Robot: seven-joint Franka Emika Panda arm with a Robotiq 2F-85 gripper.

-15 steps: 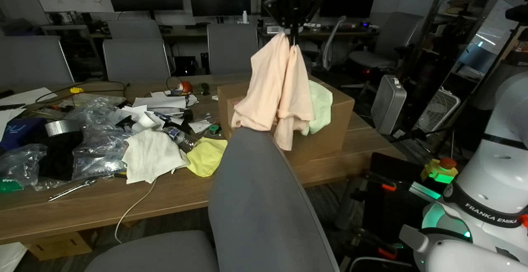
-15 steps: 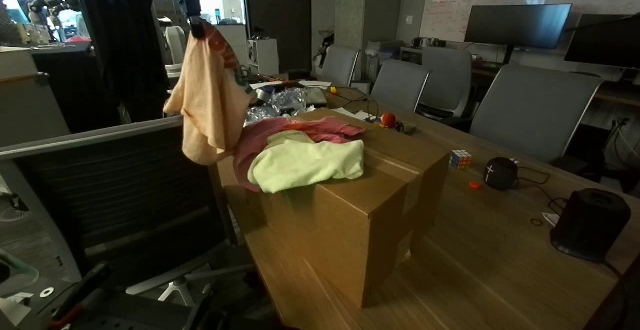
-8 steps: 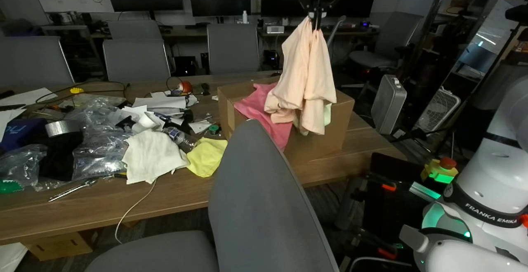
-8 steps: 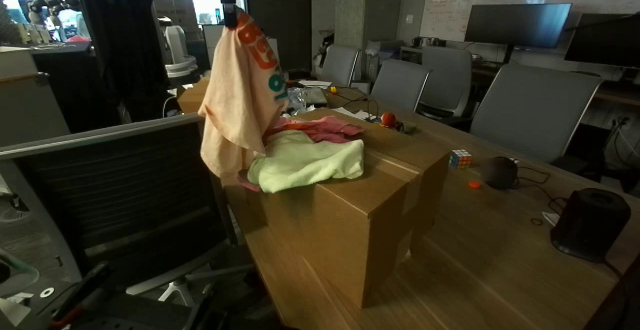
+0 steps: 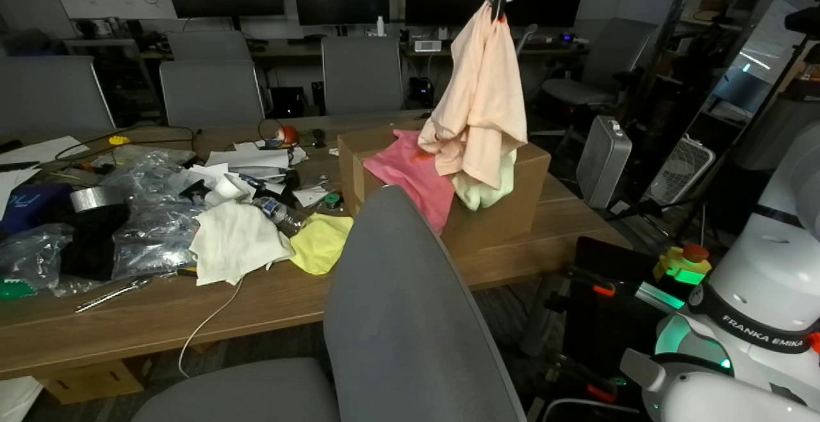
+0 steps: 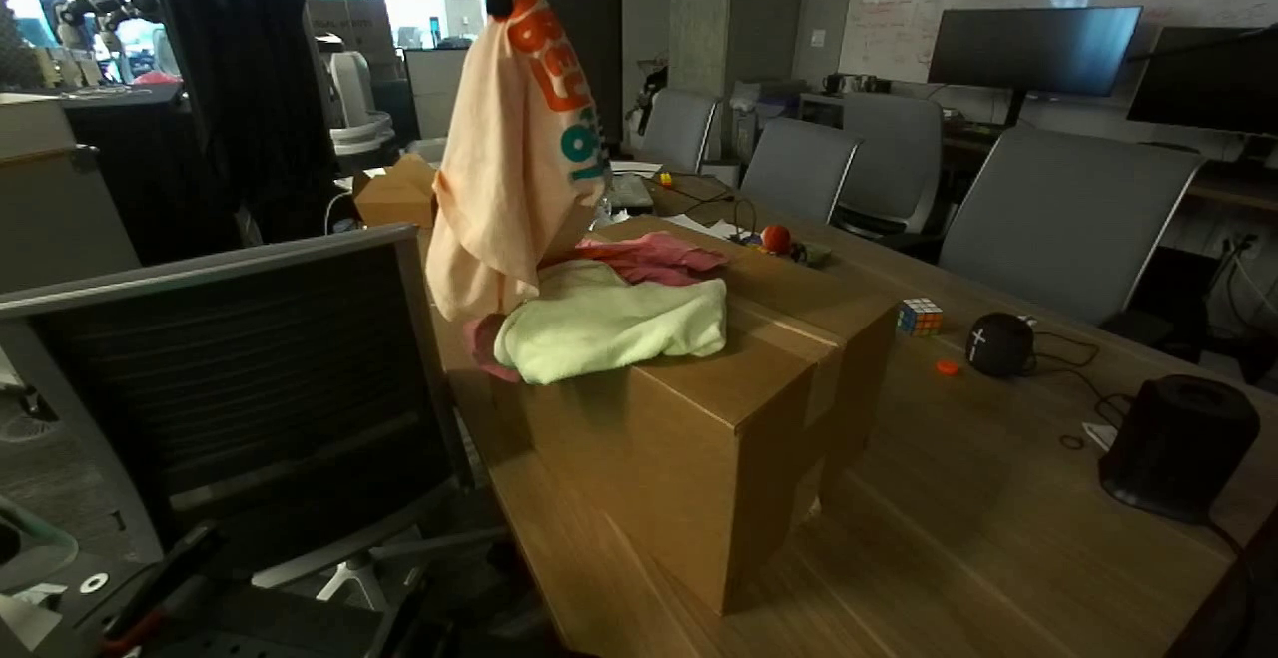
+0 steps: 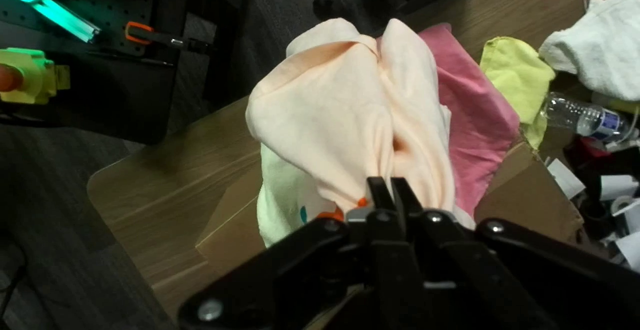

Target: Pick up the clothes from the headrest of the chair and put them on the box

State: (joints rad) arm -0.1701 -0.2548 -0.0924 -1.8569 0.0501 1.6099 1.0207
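Pinched tightly together, the pincer point(image 7: 388, 185) grips the top of a peach garment point(image 6: 499, 159), which hangs beneath it in loose folds with orange and teal lettering. Farther below the pincer, a pink garment point(image 5: 416, 175) and a pale green garment point(image 6: 619, 329) lie on the box point(image 6: 639, 478), the pink draped over its edge; whether the peach hem touches them cannot be told. Lower than the pincer and off to one side are the headrest point(image 5: 384, 214) of the grey chair point(image 5: 416, 332) and, on the same wooden surface point(image 6: 1018, 558) as the box, a yellow cloth point(image 5: 322, 243) and a white cloth point(image 5: 238, 243).
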